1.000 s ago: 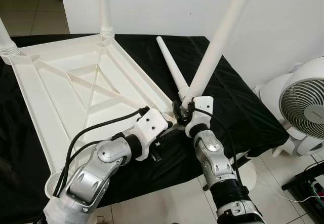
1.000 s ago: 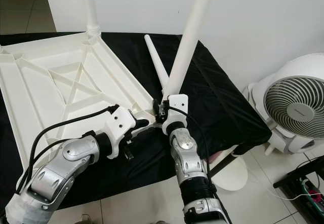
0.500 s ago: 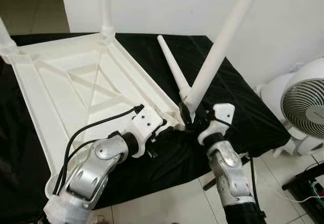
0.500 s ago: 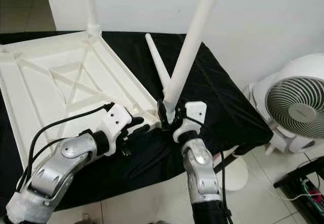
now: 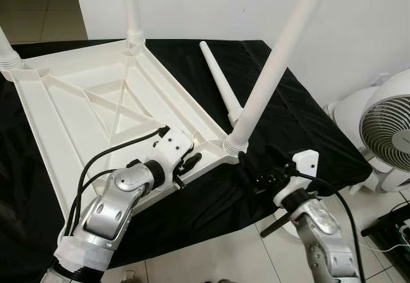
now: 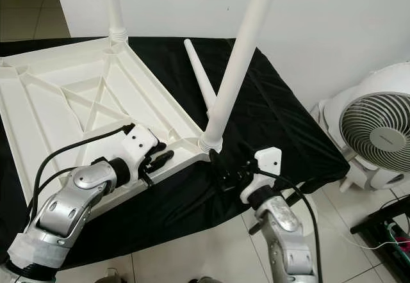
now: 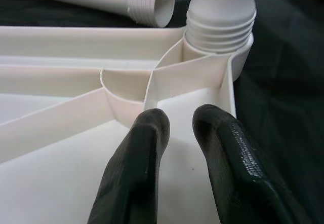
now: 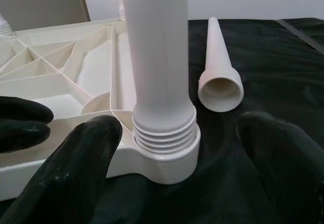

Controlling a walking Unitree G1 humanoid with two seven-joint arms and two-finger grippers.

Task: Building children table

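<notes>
The white tabletop (image 5: 83,104) lay upside down on a bench draped in black cloth (image 5: 301,123), ribbed underside facing up. Its far-left part ran out of the head views. Three legs stood in the corner sockets, and all of them were cut off at the top of the picture, so their ends couldn't be seen. The near leg (image 5: 275,65) sat in the near-right corner socket, threads showing at the collar (image 8: 164,133). A fourth, loose leg (image 5: 218,81) lay flat on the cloth just beside that corner, threaded open end toward the robot.

The left arm reached in from the lower left, bent at the elbow, with the left end effector (image 5: 190,162) over the tabletop's near rim right by the socket. In the left wrist view its fingers (image 7: 139,168) were nearly together with only a thin gap, holding nothing, and probably resting on the plastic, though contact was hard to judge.

The right end effector (image 6: 232,175) hovered over the cloth near the socket, fingers (image 8: 76,168) spread wide on either side of the leg base, not touching it. A white fan (image 5: 387,129) stood on the floor to the right, partly cut off.
</notes>
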